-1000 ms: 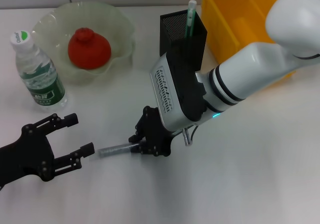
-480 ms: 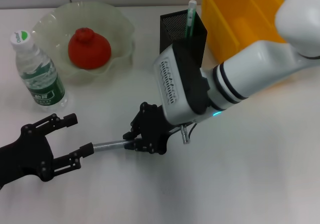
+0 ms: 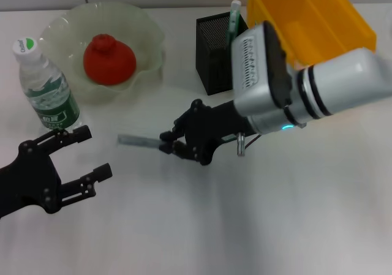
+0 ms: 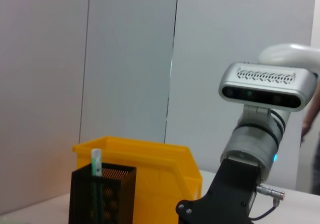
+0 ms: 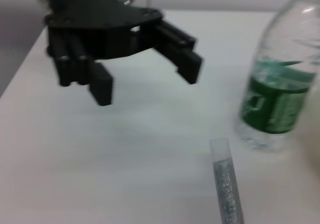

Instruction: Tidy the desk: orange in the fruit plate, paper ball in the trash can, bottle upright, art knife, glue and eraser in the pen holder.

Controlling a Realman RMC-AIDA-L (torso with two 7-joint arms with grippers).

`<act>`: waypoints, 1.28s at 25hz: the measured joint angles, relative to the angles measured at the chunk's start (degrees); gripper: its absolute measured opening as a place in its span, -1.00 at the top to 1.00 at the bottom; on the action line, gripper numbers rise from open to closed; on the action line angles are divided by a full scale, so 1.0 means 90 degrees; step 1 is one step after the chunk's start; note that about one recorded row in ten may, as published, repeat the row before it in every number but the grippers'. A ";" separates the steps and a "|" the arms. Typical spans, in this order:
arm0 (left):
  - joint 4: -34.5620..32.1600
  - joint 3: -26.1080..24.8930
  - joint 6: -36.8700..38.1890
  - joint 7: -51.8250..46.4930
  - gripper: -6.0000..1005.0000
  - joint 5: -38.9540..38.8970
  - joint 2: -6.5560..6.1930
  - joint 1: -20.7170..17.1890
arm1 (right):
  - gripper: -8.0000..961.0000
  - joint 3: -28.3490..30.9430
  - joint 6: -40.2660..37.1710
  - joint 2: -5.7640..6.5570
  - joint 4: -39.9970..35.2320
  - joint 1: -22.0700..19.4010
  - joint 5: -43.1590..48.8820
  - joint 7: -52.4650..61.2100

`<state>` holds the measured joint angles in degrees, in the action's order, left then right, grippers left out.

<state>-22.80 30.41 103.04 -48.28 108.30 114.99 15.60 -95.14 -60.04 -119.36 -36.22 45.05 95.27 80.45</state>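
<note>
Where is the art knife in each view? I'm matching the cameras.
Head view: art knife, held level by the right hand, mid-table.
Left wrist view: not in it.
Right wrist view: art knife, beside the bottle.
Shared landmark: the bottle, upright in head and right wrist views.

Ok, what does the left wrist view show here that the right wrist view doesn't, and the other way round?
Only the left wrist view shows the trash can, the pen holder with the glue standing in it, and the right arm's wrist.

Only the right wrist view shows the open left gripper above the table, the upright bottle, and the art knife held off the table by the right gripper.

Shared: no object appears in both.
</note>
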 joint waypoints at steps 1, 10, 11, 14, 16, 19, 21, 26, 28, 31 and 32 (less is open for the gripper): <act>-0.0001 -0.0041 0.0020 0.0001 -0.59 -0.0003 0.0018 0.0021 | 0.71 0.0092 -0.0006 -0.0007 -0.0096 -0.0120 -0.0004 -0.0013; 0.0077 -0.0097 0.0263 -0.0054 -0.59 -0.0013 0.0104 0.0090 | 0.71 0.0316 -0.0030 -0.0018 -0.0272 -0.0913 -0.1237 -0.0835; 0.0092 -0.0103 0.0304 -0.0066 -0.59 -0.0013 0.0126 0.0091 | 0.71 0.0318 -0.0030 -0.0021 -0.0256 -0.1092 -0.1550 -0.1133; 0.0092 -0.0103 0.0304 -0.0066 -0.59 -0.0013 0.0126 0.0091 | 0.71 0.0319 -0.0030 -0.0027 -0.0219 -0.1264 -0.1930 -0.1481; 0.0122 -0.0166 0.0338 -0.0119 -0.59 -0.0021 0.0150 0.0088 | 0.71 0.0321 -0.0093 -0.0029 -0.0110 -0.1424 -0.2444 -0.1926; 0.0158 -0.0376 0.0315 -0.0137 -0.59 -0.0025 0.0335 0.0081 | 0.72 0.0323 -0.0470 -0.0032 0.0320 -0.1540 -0.3316 -0.2829; 0.0158 -0.0376 0.0315 -0.0137 -0.59 -0.0025 0.0335 0.0081 | 0.72 0.0327 -0.1030 -0.0027 0.0944 -0.1557 -0.4229 -0.3839; 0.0760 -0.0634 0.0184 0.0007 -0.59 -0.0204 0.0392 0.0300 | 0.72 0.0486 -0.1610 -0.0002 0.1485 -0.1586 -0.4851 -0.4568; 0.0849 -0.0658 0.0158 0.0007 -0.59 -0.0250 0.0395 0.0349 | 0.72 0.0652 -0.1906 -0.0010 0.1678 -0.1602 -0.4986 -0.4842; 0.0980 -0.0680 0.0106 0.0018 -0.59 -0.0314 0.0403 0.0431 | 0.72 0.0778 -0.2369 -0.0050 0.1960 -0.1620 -0.5143 -0.5210; 0.0980 -0.0680 0.0106 0.0018 -0.59 -0.0314 0.0403 0.0431 | 0.72 0.0778 -0.2369 -0.0050 0.1960 -0.1620 -0.5143 -0.5210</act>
<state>-13.97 24.29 103.99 -48.12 105.47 118.62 19.48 -88.14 -81.37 -119.82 -18.58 30.46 48.98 33.56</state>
